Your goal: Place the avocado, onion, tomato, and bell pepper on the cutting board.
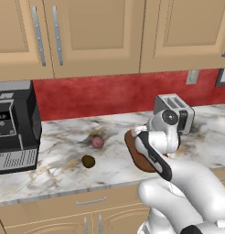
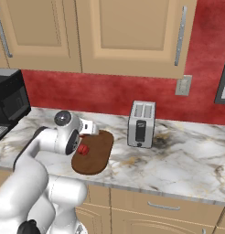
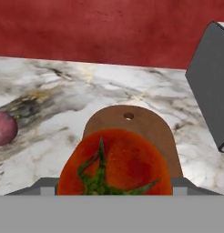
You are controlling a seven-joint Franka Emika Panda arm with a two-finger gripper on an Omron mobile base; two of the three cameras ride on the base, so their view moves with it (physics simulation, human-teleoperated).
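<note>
You have the tomato (image 3: 114, 163) sitting right at your fingers (image 3: 114, 193), filling the space between them in the hand view with its green stem facing the camera; the fingers stand partly spread with the tomato between them, though you cannot tell from these pictures whether they actually press on it. Just beyond the fingers lies the cutting board (image 3: 132, 122), its rounded end with the small hole pointing away from you, and in the right base view the tomato (image 2: 83, 149) shows over the near left part of the board (image 2: 98, 155). Off to the left of the fingers, on the marble table (image 1: 64, 137), sits the onion (image 1: 97, 142), well apart from the board, and the avocado (image 1: 88, 161) lies near it, closer to the table's front edge. To the right of the fingers stands the toaster (image 2: 141, 124), just beside the board's far end. The coffee machine (image 1: 13, 125) stands far off to the left.
</note>
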